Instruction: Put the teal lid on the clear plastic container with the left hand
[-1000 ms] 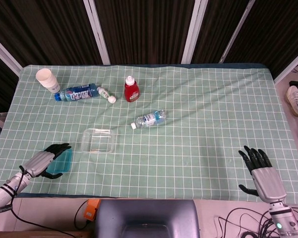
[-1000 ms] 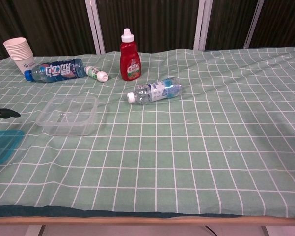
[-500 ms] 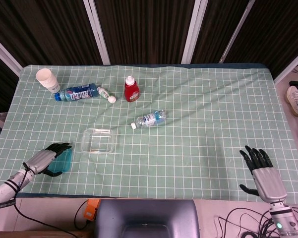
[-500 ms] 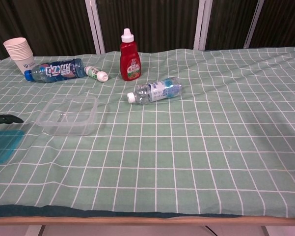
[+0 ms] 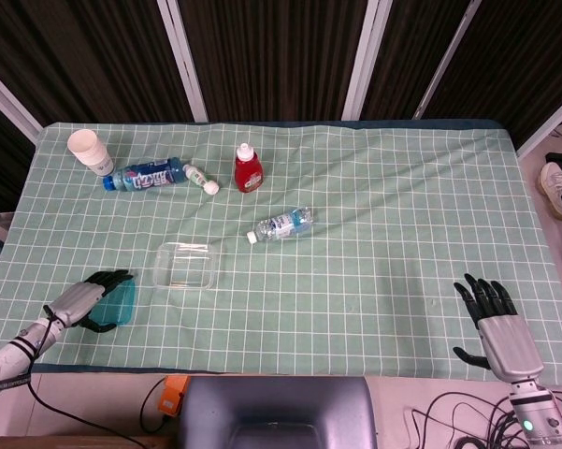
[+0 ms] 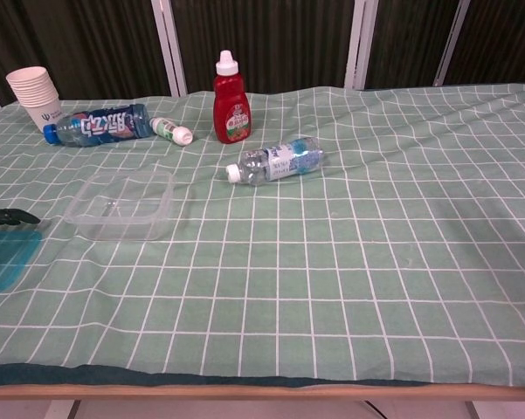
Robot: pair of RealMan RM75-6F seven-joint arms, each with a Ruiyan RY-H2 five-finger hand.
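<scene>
Fingers (image 5: 110, 278) of the left hand (image 5: 86, 299) are seen in the head view laid along the far edge of the teal lid (image 5: 119, 303) while the thumb curls under the near side. Whether the lid is actually pinched or only covered cannot be told from either view. In the chest view only a dark fingertip (image 6: 9, 216) of that hand is shown at the left border, lying along the far edge of the lid (image 6: 4, 258), which rests flat on the green checked tablecloth (image 5: 374, 206). Just to the right of the lid and slightly farther back, the clear plastic container (image 5: 186, 266) is placed upright and uncovered, apart from the lid and from the fingers.

At the near-right edge of the table, the right hand (image 5: 496, 327) is held with fingers spread and nothing in them, well apart from every object.

Farther out, a small water bottle (image 5: 281, 225) is laid on its side beyond the container. Along the far left, a stack of paper cups (image 5: 87, 148), a blue-labelled bottle (image 5: 147, 175) on its side, a small white bottle (image 5: 201, 179) lying down and an upright red sauce bottle (image 5: 248, 169) are lined up.
</scene>
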